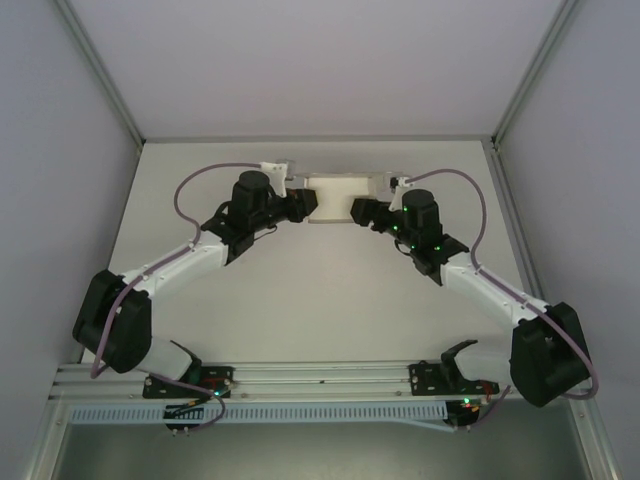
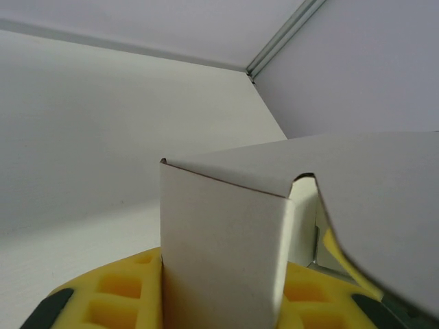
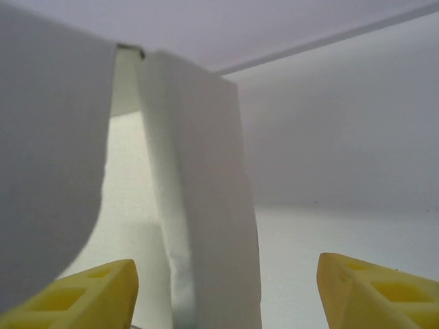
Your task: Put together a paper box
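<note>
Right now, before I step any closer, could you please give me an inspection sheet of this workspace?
Surface: white table, flat, no marks seen.
Job's things: paper box, walls raised, at the far middle of the table between the two grippers.
Clutter: nothing seen.
Grippers: left gripper shut on a wall of the box; right gripper open, with a flap standing between its yellow fingers, nearer one finger and apart from the other.
Cables: a purple cable loops along each arm, off the box.
Surroundings: pale walls, metal posts, a rail along the near edge.
</note>
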Action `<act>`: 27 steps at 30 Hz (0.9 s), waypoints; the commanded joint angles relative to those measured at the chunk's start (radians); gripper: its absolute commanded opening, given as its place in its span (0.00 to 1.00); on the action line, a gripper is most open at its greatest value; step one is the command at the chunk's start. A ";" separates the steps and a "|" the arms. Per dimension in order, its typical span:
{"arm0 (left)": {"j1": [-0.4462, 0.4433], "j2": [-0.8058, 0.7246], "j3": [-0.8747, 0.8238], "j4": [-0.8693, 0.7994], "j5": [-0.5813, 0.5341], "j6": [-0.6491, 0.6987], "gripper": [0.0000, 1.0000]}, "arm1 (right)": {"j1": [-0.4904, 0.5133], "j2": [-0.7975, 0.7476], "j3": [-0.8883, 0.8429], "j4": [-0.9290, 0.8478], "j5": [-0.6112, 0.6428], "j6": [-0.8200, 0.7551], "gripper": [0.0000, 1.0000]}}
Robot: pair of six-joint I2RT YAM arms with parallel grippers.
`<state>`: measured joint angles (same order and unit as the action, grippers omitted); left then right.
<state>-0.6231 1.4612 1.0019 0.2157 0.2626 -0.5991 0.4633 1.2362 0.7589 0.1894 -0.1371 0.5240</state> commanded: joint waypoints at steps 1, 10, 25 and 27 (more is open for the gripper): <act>-0.003 -0.007 0.017 0.020 -0.015 -0.013 0.00 | -0.022 -0.037 -0.010 0.057 -0.028 0.061 0.92; 0.044 0.052 0.034 -0.070 -0.062 -0.101 0.00 | -0.030 -0.173 -0.146 -0.095 -0.028 0.038 1.00; 0.060 0.248 -0.040 -0.193 0.015 -0.096 0.12 | -0.034 -0.350 -0.228 -0.306 0.232 0.082 1.00; 0.059 0.262 -0.043 -0.198 0.018 -0.089 0.13 | -0.034 -0.314 -0.214 -0.304 0.219 0.074 1.00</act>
<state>-0.5663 1.7020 0.9699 0.0254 0.2493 -0.6823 0.4362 0.8886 0.5243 -0.0807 0.0521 0.5880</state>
